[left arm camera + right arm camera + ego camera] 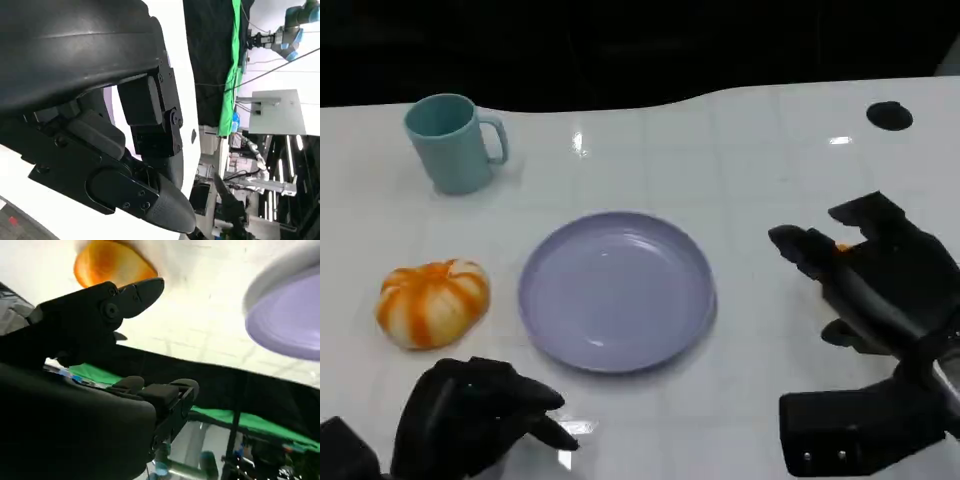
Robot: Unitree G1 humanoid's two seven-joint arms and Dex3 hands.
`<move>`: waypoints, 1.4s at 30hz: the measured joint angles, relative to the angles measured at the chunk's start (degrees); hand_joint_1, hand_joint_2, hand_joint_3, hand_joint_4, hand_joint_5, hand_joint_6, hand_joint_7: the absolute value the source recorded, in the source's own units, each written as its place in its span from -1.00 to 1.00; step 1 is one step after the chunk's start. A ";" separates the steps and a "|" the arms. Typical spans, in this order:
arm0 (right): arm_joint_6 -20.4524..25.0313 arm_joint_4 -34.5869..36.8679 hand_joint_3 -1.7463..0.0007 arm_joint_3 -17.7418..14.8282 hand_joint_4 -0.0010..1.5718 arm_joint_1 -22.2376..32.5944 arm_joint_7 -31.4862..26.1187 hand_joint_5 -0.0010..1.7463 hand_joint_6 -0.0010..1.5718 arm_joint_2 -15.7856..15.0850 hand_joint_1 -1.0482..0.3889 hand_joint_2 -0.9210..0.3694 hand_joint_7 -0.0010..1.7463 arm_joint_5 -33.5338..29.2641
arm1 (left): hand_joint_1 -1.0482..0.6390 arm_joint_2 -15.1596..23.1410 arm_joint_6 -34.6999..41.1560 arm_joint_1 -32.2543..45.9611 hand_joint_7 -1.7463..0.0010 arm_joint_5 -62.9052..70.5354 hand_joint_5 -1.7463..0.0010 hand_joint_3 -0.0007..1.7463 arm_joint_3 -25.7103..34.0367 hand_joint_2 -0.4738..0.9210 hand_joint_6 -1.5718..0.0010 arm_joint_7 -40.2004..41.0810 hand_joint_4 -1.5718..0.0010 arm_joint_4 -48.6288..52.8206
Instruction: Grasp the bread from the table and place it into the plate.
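I have not yet taken hold of anything, so this is the reach before the grasp. Taking the plate (617, 290) as my landmark: one bread (431, 302), a round orange-and-white striped loaf, sits on the tabletop (770, 180) to the plate's left, close to its rim but apart from it. My left hand (480, 415) hangs nearer me than the plate and off its left edge, just this side of the bread, fingers curled loosely inward with nothing in them. My right hand (875, 275) hovers to the plate's right, well clear of it, fingers spread and empty.

By my reckoning the right hand is the one for this job. It needs to go to the loaf on the plate's right, keep its fingers spread wide enough for that round body, then come down and close. After that comes a short carry leftward to set the loaf in the plate's hollow.

By count: two breads, one plate, one teal mug (452, 142) beyond the plate to its far left, and one small dark round mark (889, 115) beyond it to the far right.
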 measured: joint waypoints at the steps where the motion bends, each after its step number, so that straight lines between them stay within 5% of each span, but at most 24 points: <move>1: 0.64 0.94 0.99 0.37 -0.99 -0.26 -0.09 -0.33 -0.55 0.00 -0.17 -0.75 -0.98 -0.37 | -1.00 -0.01 0.00 0.02 0.84 0.00 0.56 -1.00 0.01 0.81 -1.00 0.00 -1.00 0.00; 16: 7.29 14.63 0.99 4.01 -0.85 -5.81 -0.42 -0.62 -0.58 -0.91 -0.22 -0.79 -1.00 -1.18 | -1.00 -0.01 -0.01 0.11 0.85 -0.04 0.57 -1.00 0.03 0.80 -1.00 0.00 -1.00 -0.01; 33: 7.38 27.15 1.00 6.11 -0.77 -11.50 -5.84 -0.71 -0.58 -1.43 -0.18 -0.82 -0.99 4.36 | -1.00 -0.01 -0.01 0.50 0.85 -0.09 0.57 -1.00 0.00 0.80 -1.00 0.00 -1.00 -0.34; 42: 5.90 36.61 0.99 6.81 -0.49 -15.10 -9.20 -0.81 -0.44 0.21 -0.10 -0.90 -0.96 10.49 | -1.00 -0.01 0.05 0.87 0.86 -0.17 0.57 -1.00 0.00 0.80 -1.00 0.00 -1.00 -0.81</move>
